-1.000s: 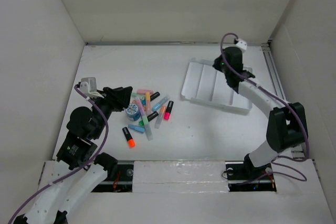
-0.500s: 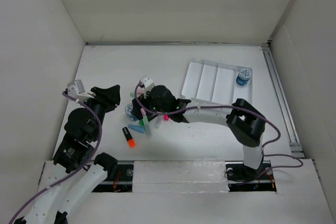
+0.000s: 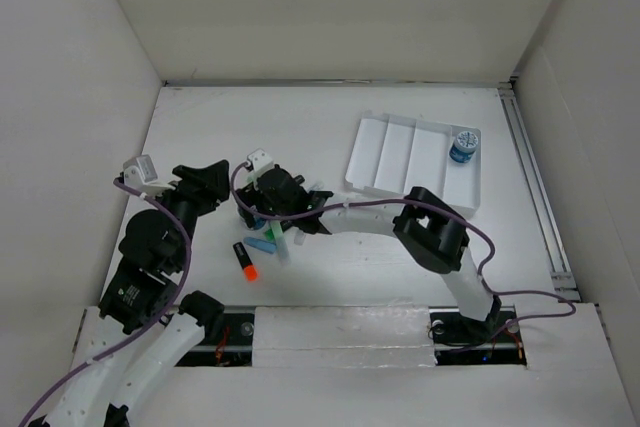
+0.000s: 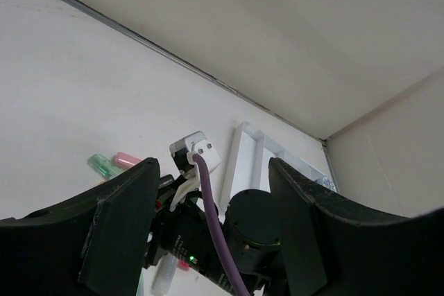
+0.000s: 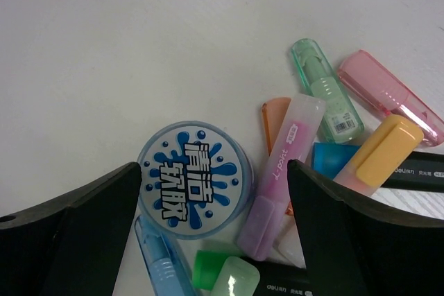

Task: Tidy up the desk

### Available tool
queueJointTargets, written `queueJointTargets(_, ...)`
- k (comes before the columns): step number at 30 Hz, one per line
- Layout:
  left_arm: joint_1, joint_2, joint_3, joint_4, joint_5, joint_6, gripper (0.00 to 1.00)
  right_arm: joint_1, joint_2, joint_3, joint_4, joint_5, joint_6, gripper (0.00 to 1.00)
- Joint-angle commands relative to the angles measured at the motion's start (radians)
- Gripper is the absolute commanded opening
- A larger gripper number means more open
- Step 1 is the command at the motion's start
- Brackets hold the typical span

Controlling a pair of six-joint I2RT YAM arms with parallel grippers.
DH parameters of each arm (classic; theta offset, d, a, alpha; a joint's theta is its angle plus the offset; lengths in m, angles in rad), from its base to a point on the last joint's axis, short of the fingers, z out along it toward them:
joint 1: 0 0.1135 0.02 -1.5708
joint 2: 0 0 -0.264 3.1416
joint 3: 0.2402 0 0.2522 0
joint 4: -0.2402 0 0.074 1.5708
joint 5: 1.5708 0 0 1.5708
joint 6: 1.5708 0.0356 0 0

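The large matte white tabletop desk (image 3: 300, 112) lies beneath both sets of jaws and runs out to the white walls on every side. Loose stationery sits on its left-middle part.

The right arm (image 3: 430, 237) stretches low across the desk toward the left arm's side, its wrist turned downward. The right gripper (image 5: 214, 192) hangs straight above the clutter with its jaws wide apart and nothing clamped. This looks like a pose for coming down on one item.

The left arm (image 3: 150, 257) is folded and raised. The left gripper (image 4: 214, 192) is tilted up and away from the desk, jaws also spread and empty. In its wrist view the right arm's wrist fills the gap between the fingers. It seems held off to leave the pile to the other arm.

The white ribbed tray with long compartments (image 3: 395, 152) lies well away from both sets of jaws, toward the far right. A small round blue-lidded tub (image 3: 464, 146) stands in its rightmost compartment, so the tray probably serves as the sorting place.

Under the right jaws the pile of highlighters (image 3: 278, 239) lies heaped and crossing, likely unsorted. A second round tub with a blue splash label (image 5: 195, 179) sits between the jaws, closer to the left finger, and is probably the next pick. A lilac-pink highlighter (image 5: 281, 171) touches its side, nearer the right finger. Beyond the fingertips lie a green capped marker (image 5: 325, 88) and a pink cap (image 5: 388, 95). A black highlighter with an orange cap (image 3: 246, 260) lies alone, just outside the jaws.
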Motion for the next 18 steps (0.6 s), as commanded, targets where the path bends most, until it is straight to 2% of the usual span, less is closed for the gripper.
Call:
queueJointTargets(1,-0.003,-0.008,0.036,0.02,-0.009,-0.002,0.6,0.014,0.024,0.057,0.007,0.048,0.011,0.9)
queueJointTargets(10,-0.003,-0.013,0.034,0.019,-0.007,0.001,0.6,0.034,0.084,0.109,0.001,0.058,0.022,0.83)
queueJointTargets(14,-0.003,-0.019,0.034,0.017,-0.009,0.001,0.6,0.043,0.078,0.104,-0.021,0.032,0.025,0.9)
queueJointTargets(18,-0.003,-0.02,0.034,0.022,-0.001,0.001,0.59,0.043,0.02,0.02,0.083,0.031,0.045,0.92)
